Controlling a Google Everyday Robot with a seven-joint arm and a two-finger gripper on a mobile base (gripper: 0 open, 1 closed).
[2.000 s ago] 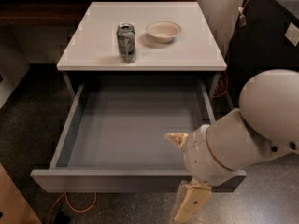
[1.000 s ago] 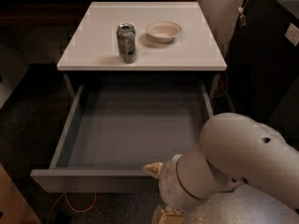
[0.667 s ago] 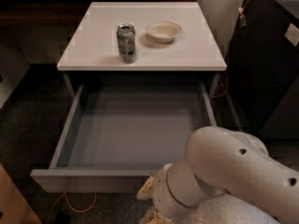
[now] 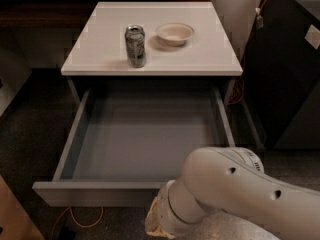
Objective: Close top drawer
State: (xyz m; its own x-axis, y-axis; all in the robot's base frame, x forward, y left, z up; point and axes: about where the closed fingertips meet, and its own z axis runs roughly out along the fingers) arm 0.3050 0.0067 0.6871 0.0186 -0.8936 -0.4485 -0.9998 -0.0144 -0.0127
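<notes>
The top drawer (image 4: 95, 193) is pulled far out of the white-topped cabinet. It is wide and grey, with a plain flat front panel and a bare grey inside (image 4: 145, 134). My white arm (image 4: 240, 194) comes in from the bottom right and crosses the right part of the front panel. My gripper (image 4: 156, 223) is at the arm's end, low in the view, just in front of the front panel near its middle. It is mostly hidden by the wrist and the bottom edge of the view.
A drinks can (image 4: 135, 46) and a shallow white bowl (image 4: 174, 33) stand on the cabinet top (image 4: 210, 54). A black cabinet (image 4: 290, 84) stands to the right. An orange cable (image 4: 75, 218) lies on the dark carpet under the drawer front.
My arm has swung left and down across the drawer's front, so the gripper now sits lower and nearer the panel's middle. The drawer has not moved.
</notes>
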